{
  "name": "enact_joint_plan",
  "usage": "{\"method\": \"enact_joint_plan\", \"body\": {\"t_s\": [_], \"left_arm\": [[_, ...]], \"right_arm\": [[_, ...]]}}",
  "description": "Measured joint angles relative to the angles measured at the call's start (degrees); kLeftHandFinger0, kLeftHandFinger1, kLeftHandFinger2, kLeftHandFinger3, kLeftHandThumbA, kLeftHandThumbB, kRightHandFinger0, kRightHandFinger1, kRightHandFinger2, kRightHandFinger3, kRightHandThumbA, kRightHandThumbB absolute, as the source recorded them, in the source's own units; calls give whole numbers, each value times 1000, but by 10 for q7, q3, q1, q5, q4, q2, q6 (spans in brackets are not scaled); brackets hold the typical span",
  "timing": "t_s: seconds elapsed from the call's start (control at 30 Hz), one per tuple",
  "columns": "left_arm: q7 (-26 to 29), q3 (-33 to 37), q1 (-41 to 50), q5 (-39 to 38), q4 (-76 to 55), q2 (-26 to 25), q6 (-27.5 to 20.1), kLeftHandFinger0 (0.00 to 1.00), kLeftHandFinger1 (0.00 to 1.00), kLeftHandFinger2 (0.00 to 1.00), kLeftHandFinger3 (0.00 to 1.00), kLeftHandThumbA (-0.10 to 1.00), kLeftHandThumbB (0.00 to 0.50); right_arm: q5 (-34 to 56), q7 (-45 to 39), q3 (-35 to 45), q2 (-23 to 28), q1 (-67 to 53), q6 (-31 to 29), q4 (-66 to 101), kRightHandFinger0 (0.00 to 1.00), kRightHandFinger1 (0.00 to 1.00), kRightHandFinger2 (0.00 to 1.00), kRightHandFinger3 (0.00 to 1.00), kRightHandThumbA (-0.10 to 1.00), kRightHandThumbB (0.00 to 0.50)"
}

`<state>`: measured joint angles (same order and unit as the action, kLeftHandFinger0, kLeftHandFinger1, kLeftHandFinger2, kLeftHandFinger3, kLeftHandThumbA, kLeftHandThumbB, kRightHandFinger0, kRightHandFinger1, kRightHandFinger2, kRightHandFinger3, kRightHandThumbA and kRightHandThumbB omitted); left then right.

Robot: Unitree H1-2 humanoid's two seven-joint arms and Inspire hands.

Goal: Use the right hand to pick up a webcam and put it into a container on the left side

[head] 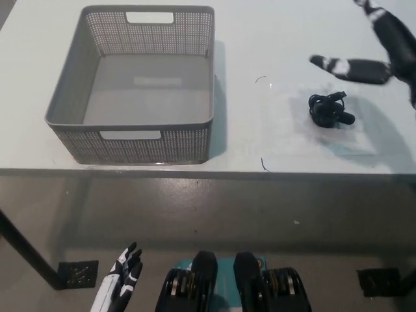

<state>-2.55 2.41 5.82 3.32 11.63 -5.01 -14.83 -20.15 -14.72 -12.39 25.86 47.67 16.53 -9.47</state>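
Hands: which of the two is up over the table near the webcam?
The black right hand, just above the webcam. The white left hand hangs below the table edge.

The small black webcam (330, 110) lies on the white bench (260, 39) with its cord bunched up beside it. The grey mesh basket (133, 140) sits well apart, upright, with nothing inside.
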Motion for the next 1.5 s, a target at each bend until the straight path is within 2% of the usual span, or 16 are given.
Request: {"method": "enact_joint_plan", "body": {"t_s": [0.03, 0.1, 0.2, 0.27, 0.4, 0.47, 0.53, 0.7, 0.77, 0.83, 0.97, 1.1, 1.5], "left_arm": [[0, 0, 0, 0, 0, 0, 0, 1000, 1000, 1000, 1000, 872, 45], [-1, 0, 1, 0, 0, -1, -1, 1000, 1000, 1000, 1000, 865, 34], [-2, 0, 2, 0, 0, 0, -2, 1000, 1000, 1000, 1000, 860, 35], [-3, 0, 3, 0, 0, 0, -3, 1000, 1000, 1000, 1000, 857, 38], [-3, 0, 5, 0, 0, 0, -5, 1000, 1000, 1000, 1000, 848, 34], [-4, 0, 5, 0, 0, 0, -5, 1000, 1000, 1000, 1000, 845, 33], [-5, 0, 6, -1, 0, 0, -5, 1000, 1000, 1000, 1000, 845, 37], [-7, 0, 7, -1, 0, 0, -8, 1000, 1000, 1000, 1000, 844, 29], [-8, 0, 8, -1, 0, 0, -10, 1000, 1000, 1000, 1000, 839, 35], [-8, 0, 9, -1, 0, 0, -11, 1000, 1000, 1000, 1000, 827, 22], [-9, 0, 12, -2, 0, 0, -12, 1000, 1000, 1000, 1000, 834, 27], [-8, 0, 14, -2, 0, 0, -12, 1000, 1000, 1000, 1000, 859, 37], [-8, 0, 16, -2, 1, 0, -15, 1000, 1000, 1000, 1000, 830, 32]], "right_arm": [[-4, -5, -12, 0, 17, 3, -29, 1000, 1000, 1000, 1000, 909, 459], [-12, -19, -38, -3, 53, 12, -87, 1000, 1000, 1000, 1000, 936, 486], [-21, -35, -66, -11, 91, 22, -152, 1000, 1000, 1000, 1000, 917, 500], [-27, -42, -83, -21, 114, 26, -198, 1000, 1000, 1000, 1000, 933, 500], [-38, -50, -116, -42, 134, 27, -268, 1000, 1000, 1000, 1000, 887, 483], [-43, -53, -128, -50, 134, 27, -290, 1000, 1000, 1000, 1000, 903, 494], [-48, -57, -141, -55, 133, 27, -309, 1000, 1000, 1000, 1000, 904, 475], [-59, -61, -157, -58, 133, 27, -349, 1000, 1000, 1000, 1000, 885, 460], [-62, -61, -162, -58, 133, 26, -367, 1000, 1000, 1000, 1000, 838, 463], [-66, -61, -167, -59, 133, 26, -388, 1000, 1000, 1000, 1000, 833, 478], [-80, -56, -181, -59, 133, 21, -432, 1000, 1000, 1000, 1000, 818, 499], [-91, -54, -188, -57, 135, 18, -447, 1000, 1000, 1000, 1000, 791, 500], [-110, -52, -195, -50, 145, 11, -457, 1000, 1000, 1000, 1000, 813, 500]]}}
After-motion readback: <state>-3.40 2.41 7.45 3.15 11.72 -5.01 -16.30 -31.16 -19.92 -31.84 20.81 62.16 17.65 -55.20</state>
